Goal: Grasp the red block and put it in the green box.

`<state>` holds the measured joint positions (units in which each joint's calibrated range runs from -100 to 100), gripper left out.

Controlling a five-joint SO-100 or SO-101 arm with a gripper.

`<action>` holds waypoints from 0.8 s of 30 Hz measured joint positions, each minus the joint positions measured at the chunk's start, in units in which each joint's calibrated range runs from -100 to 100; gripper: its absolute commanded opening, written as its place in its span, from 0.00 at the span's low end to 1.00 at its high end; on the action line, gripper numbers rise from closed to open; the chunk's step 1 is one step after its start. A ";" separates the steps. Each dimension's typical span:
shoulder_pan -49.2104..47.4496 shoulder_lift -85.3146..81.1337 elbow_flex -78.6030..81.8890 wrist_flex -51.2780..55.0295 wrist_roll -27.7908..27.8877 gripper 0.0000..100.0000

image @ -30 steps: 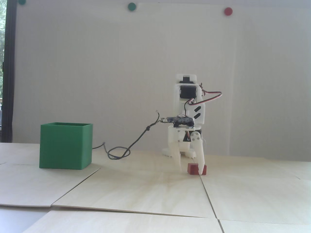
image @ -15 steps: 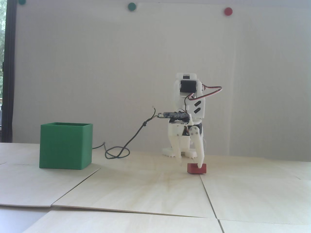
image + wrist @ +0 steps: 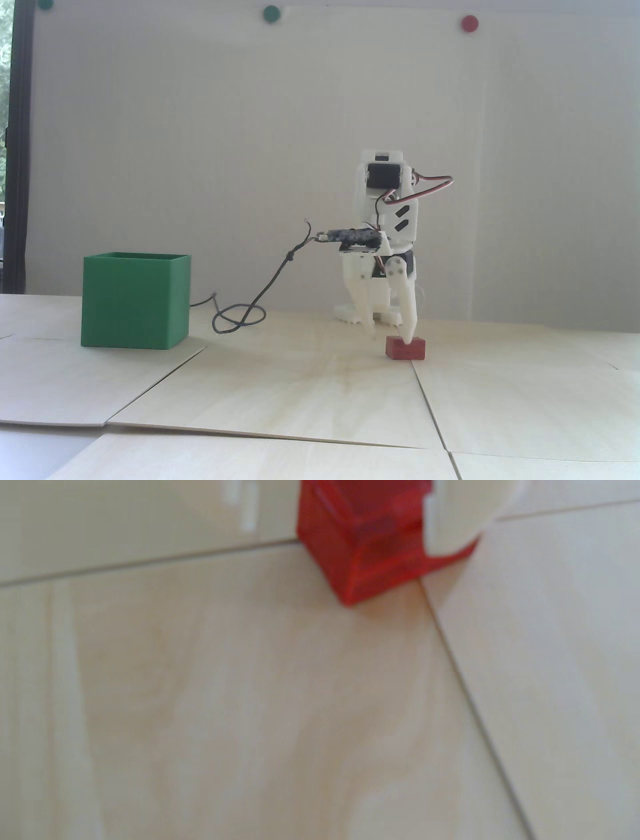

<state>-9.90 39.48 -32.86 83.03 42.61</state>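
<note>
Your end effector (image 3: 389, 339) points straight down, its two white plastic fingers spread apart with nothing gripped between them. In the fixed view the right finger's tip (image 3: 407, 340) rests at the top edge of the red block (image 3: 405, 348), while the left finger hangs in the air just to the block's left, clear of it. The block is small, matte, dark red and square-cornered, and it lies flat on the pale wood-grain surface (image 3: 280, 390), right by a seam between two panels. In the wrist view it looks blurred, but you can make out the block (image 3: 360, 545) near the top edge, with a rounded white fingertip (image 3: 450, 518) overlapping its right side. The green box (image 3: 135, 300) is a plain, thin-walled, open-topped cube of matte plastic, standing well apart at the left of the fixed view. A thin dark cable (image 3: 245, 315) loops on the surface between box and arm.
</note>
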 measured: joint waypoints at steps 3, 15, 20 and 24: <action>0.15 -0.08 0.00 0.00 -2.16 0.16; 2.29 -0.08 0.00 0.00 -8.12 0.17; 3.13 -0.08 -1.43 0.00 -11.25 0.17; 3.21 -0.08 -1.52 0.00 -11.97 0.17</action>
<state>-6.69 39.39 -34.38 83.03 30.64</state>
